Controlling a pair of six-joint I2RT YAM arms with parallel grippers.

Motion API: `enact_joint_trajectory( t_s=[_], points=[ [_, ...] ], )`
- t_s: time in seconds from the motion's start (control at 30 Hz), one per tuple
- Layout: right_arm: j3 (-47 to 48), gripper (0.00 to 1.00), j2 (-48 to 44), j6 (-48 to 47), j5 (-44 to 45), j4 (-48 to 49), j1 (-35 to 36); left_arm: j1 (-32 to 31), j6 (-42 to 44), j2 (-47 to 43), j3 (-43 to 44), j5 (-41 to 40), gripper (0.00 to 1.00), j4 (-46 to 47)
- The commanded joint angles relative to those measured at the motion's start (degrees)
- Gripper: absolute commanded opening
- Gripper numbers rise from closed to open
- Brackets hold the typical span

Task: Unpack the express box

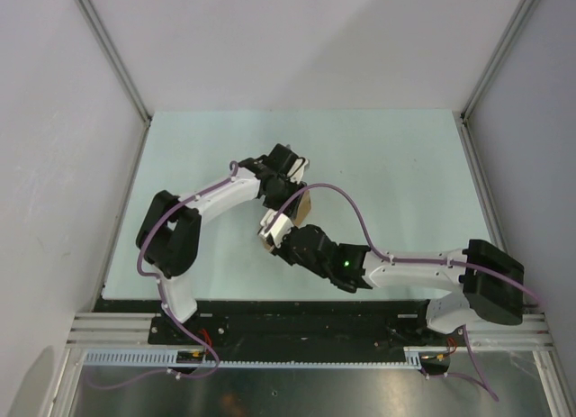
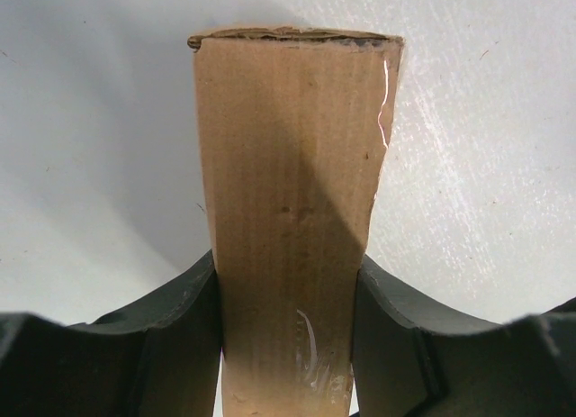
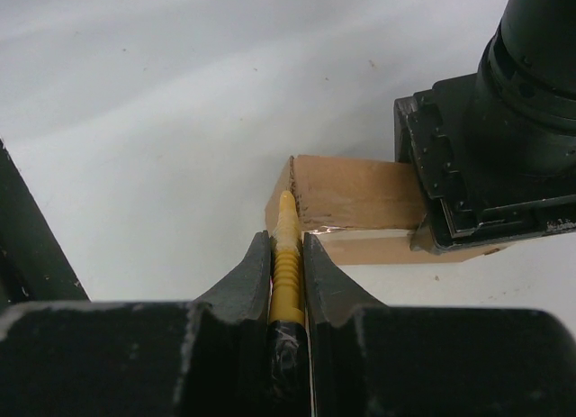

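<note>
The express box (image 2: pixel 288 165), a small brown cardboard carton, is held above the pale table (image 1: pixel 396 183), and its edge shows between the two arms (image 1: pixel 307 203). My left gripper (image 2: pixel 288 264) is shut on the express box, one dark finger (image 2: pixel 180 327) pressing each long side. From the near side, my right gripper (image 3: pixel 286 241) is shut on a yellow-black utility knife (image 3: pixel 286 255). The knife's tip touches the corner of the express box (image 3: pixel 351 196) at its seam. The left gripper (image 3: pixel 486 156) holds the box's far end in the right wrist view.
White walls with metal posts (image 1: pixel 117 66) enclose the table on three sides. The arms' bases stand on a black rail (image 1: pixel 288 322) at the near edge. Purple cables (image 1: pixel 351 210) loop over both arms.
</note>
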Motion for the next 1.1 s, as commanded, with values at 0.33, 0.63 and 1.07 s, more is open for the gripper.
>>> enact_joint_trajectory(
  t_s=[0.33, 0.63, 1.07],
  points=[
    [0.08, 0.0, 0.18, -1.9, 2.2, 5.04, -0.47, -1.06, 1.78, 1.51, 1.35, 0.44, 0.39, -2.13],
    [0.08, 0.0, 0.45, -1.64, 2.11, 4.33, -0.91, -1.33, 1.96, 1.95, 1.35, 0.61, 0.38, -2.22],
    [0.25, 0.0, 0.71, -1.99, 0.97, 4.77, -1.52, -1.59, 2.05, 2.39, 1.44, 0.61, 0.38, -2.39]
  ],
)
